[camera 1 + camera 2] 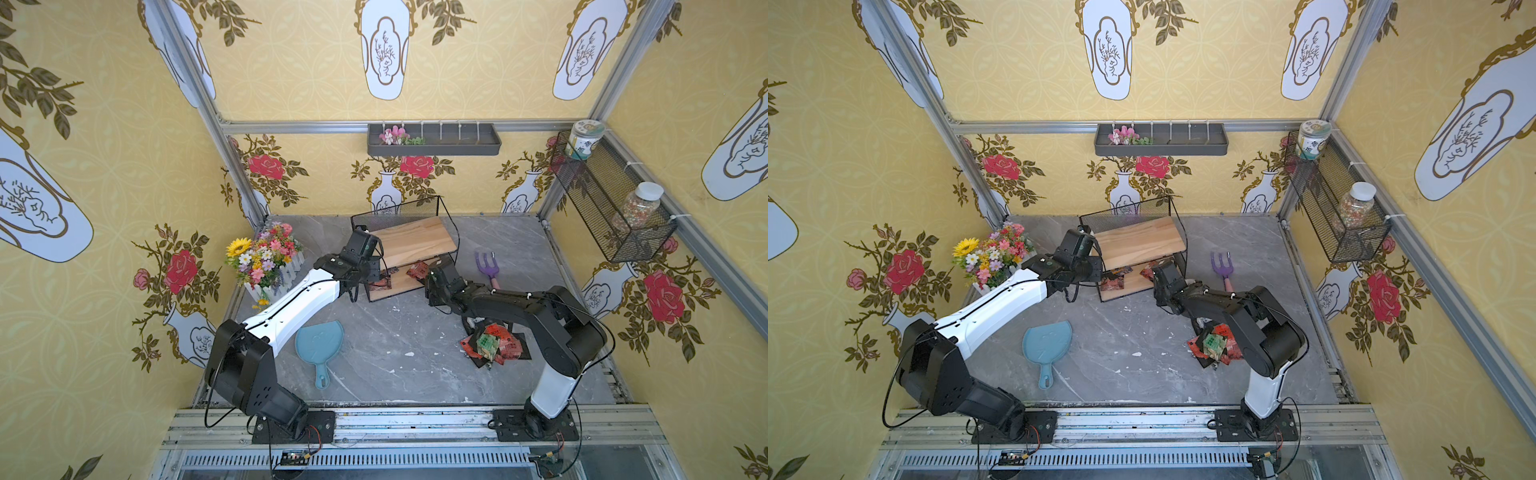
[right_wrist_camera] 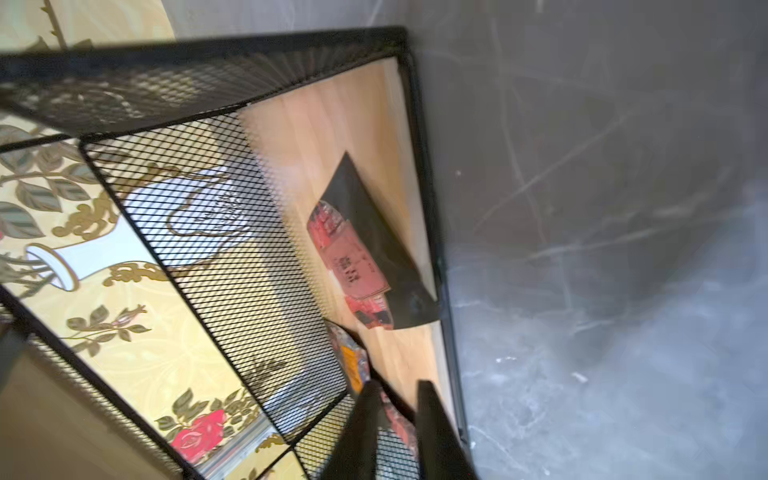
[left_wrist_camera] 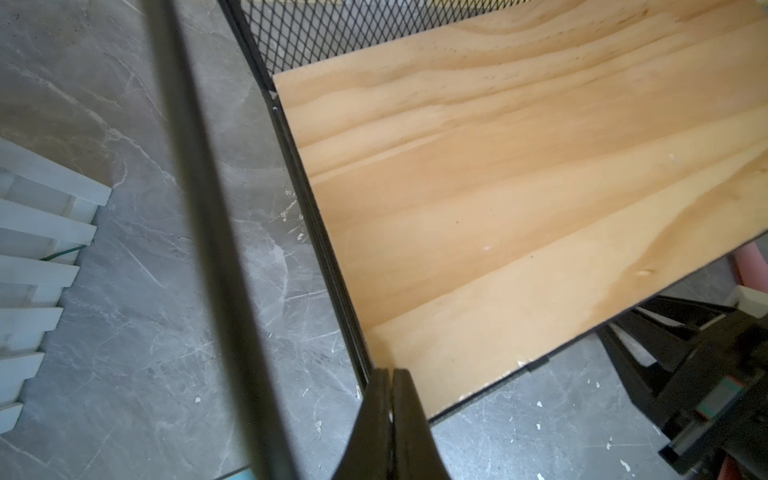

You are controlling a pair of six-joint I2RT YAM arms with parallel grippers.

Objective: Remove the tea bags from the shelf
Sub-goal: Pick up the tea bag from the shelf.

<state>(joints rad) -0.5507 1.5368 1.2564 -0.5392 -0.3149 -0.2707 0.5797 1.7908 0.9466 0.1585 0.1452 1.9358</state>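
Top view: right gripper [image 1: 433, 277] sits at the lower board [image 1: 399, 286] of the shelf [image 1: 415, 240], nearest the tea bags [image 1: 417, 270] there; right wrist: jaws part-open, apparently empty, red sachet [image 2: 357, 257] lying directly ahead; left wrist: left gripper [image 3: 390, 376] closed, empty, at the upper board [image 3: 498, 208].

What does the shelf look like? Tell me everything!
The shelf is a black wire rack with a mesh back and two light wooden boards. It stands on the grey table, near the back wall. Its top board is bare; some tea bags lie on the lower one. The shut left end effector sits at its corner; the open right end effector reaches into the lower tier.
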